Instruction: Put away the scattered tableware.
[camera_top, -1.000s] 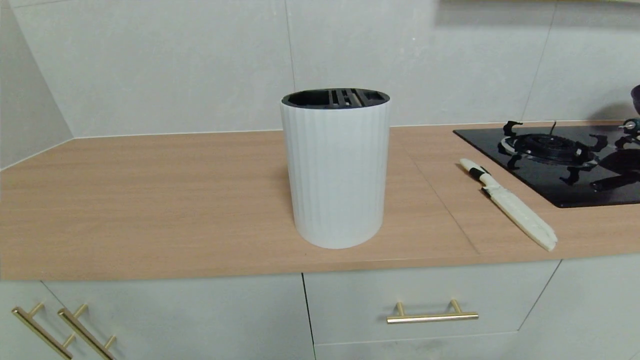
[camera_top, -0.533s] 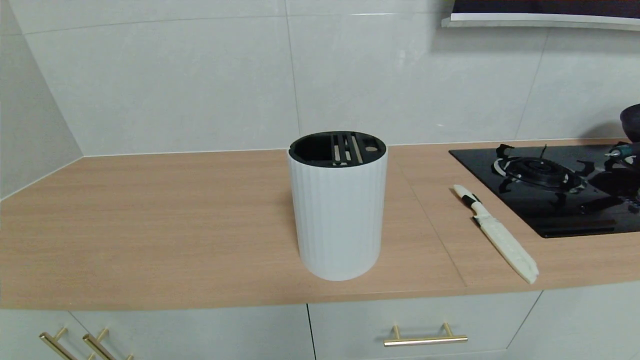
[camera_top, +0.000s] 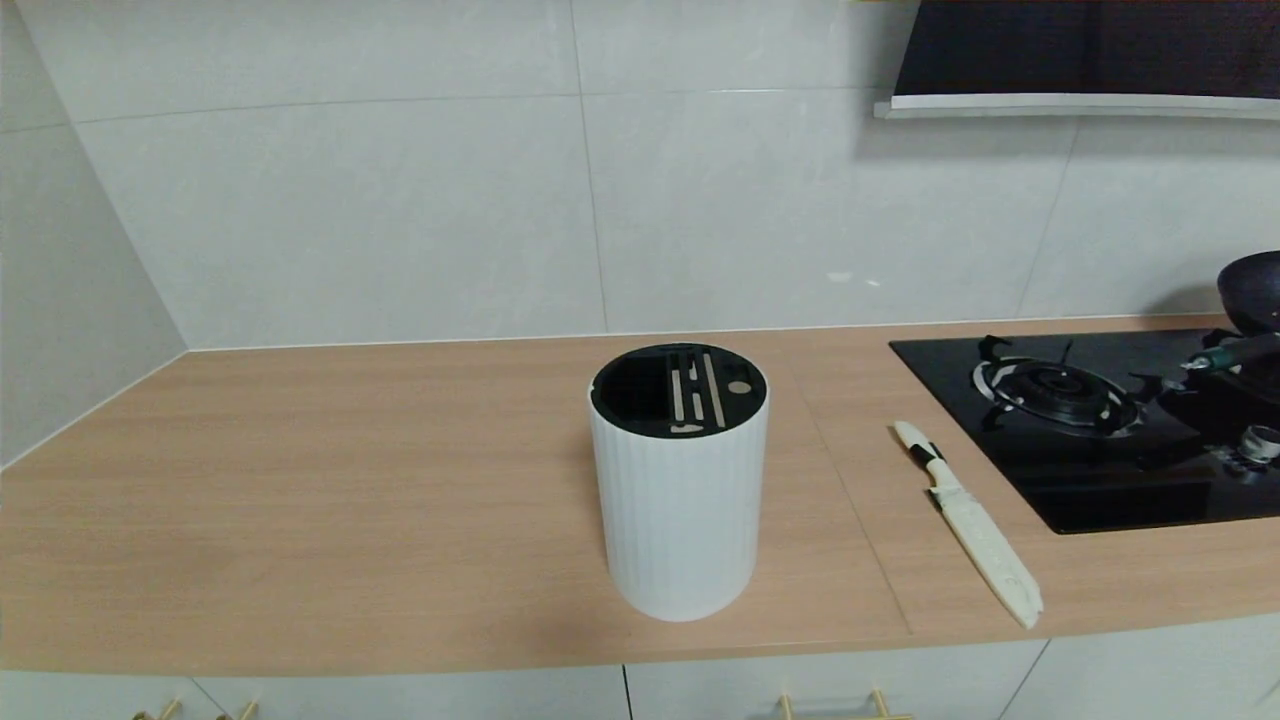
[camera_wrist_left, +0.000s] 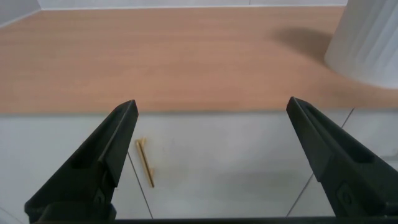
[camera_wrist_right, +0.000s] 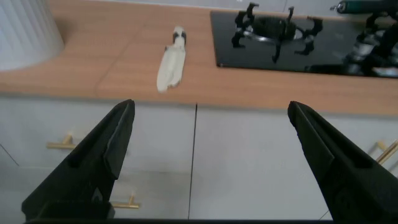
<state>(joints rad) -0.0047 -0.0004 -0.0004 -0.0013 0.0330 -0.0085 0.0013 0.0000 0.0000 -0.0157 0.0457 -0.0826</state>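
A white ribbed cylindrical holder (camera_top: 680, 495) with a black slotted top stands upright on the wooden counter (camera_top: 300, 480), near its front edge. A cream knife (camera_top: 967, 523) with a black band on its handle lies flat to its right, tip toward the counter's front edge. In the left wrist view my left gripper (camera_wrist_left: 211, 112) is open, low in front of the cabinet, with the holder (camera_wrist_left: 367, 37) off to one side. In the right wrist view my right gripper (camera_wrist_right: 211, 112) is open too, below counter level, facing the knife (camera_wrist_right: 172, 59).
A black gas hob (camera_top: 1090, 420) with a burner grate sits at the right end of the counter, a dark pan (camera_top: 1250, 290) on it. White cabinet fronts (camera_wrist_right: 261, 168) with brass handles (camera_wrist_right: 62, 142) lie below. A tiled wall (camera_top: 400, 200) backs the counter.
The head camera has risen and tilted, so counter, holder and knife sit lower in the picture and the holder's top slots show. Nothing on the counter has moved.
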